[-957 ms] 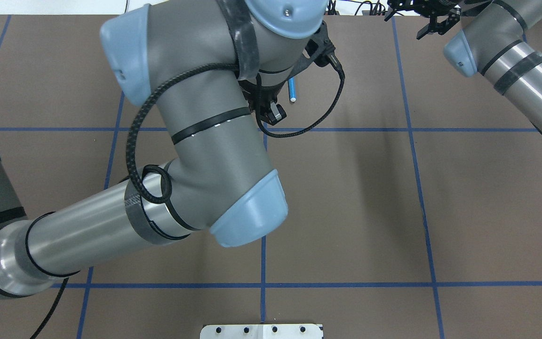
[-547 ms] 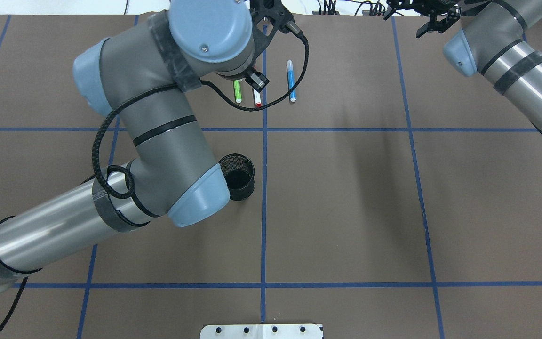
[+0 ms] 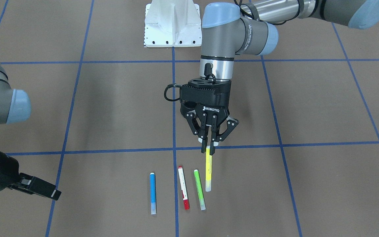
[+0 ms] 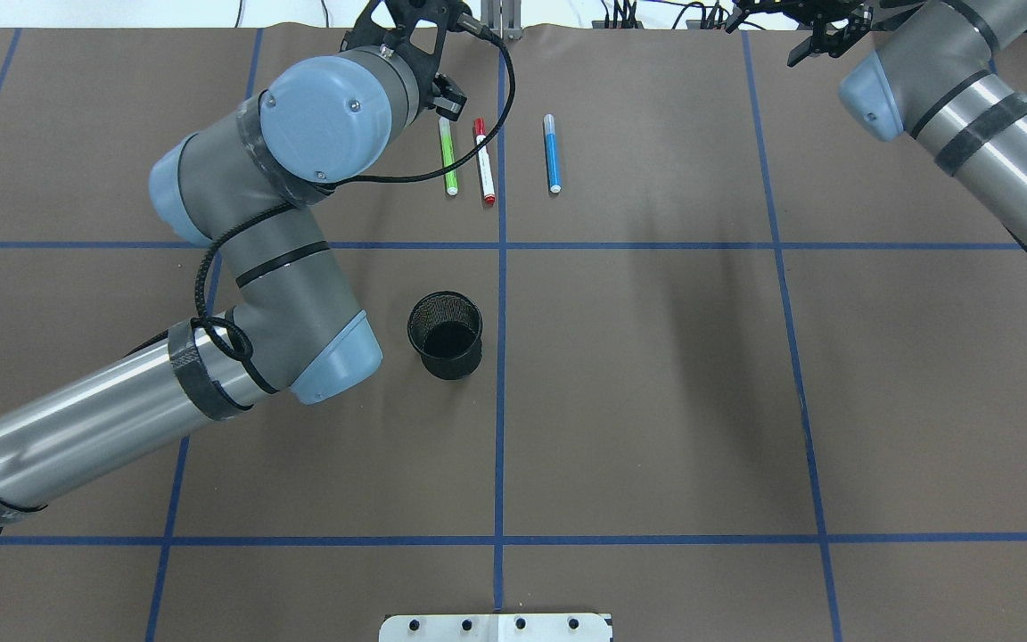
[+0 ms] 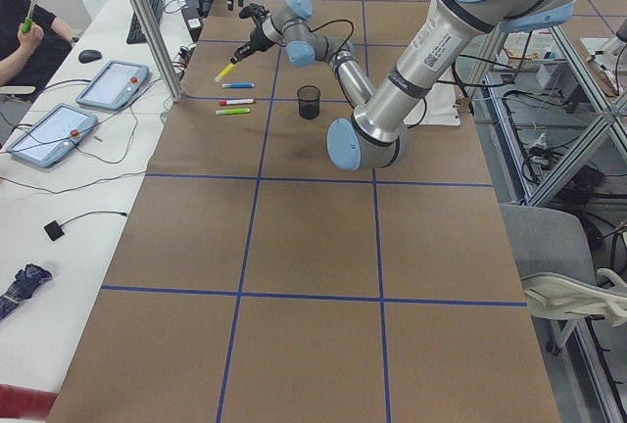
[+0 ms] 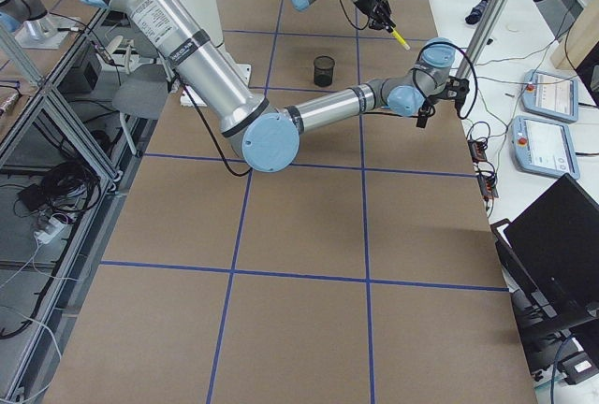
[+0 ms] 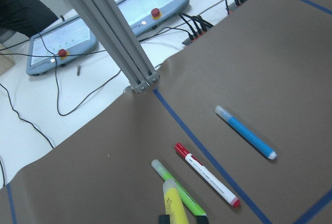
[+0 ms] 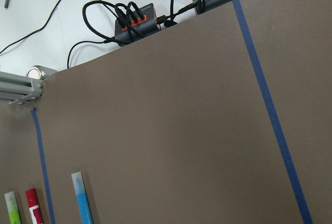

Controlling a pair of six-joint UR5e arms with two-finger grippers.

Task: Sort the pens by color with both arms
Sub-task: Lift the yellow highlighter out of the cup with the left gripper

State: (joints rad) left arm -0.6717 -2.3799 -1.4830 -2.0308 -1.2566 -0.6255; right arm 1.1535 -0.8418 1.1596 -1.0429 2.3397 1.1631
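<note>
Yellow pen (image 3: 208, 171) hung by its top in the left gripper (image 3: 209, 149), whose jaws were pinched narrow on it, just beside the green pen (image 3: 199, 189). Green, red (image 3: 183, 187) and blue (image 3: 152, 193) lay in a row, likely already placed; the yellow looked like the last to set down. The right gripper (image 3: 44, 192) hovered well apart; its jaws were wide open.
</note>
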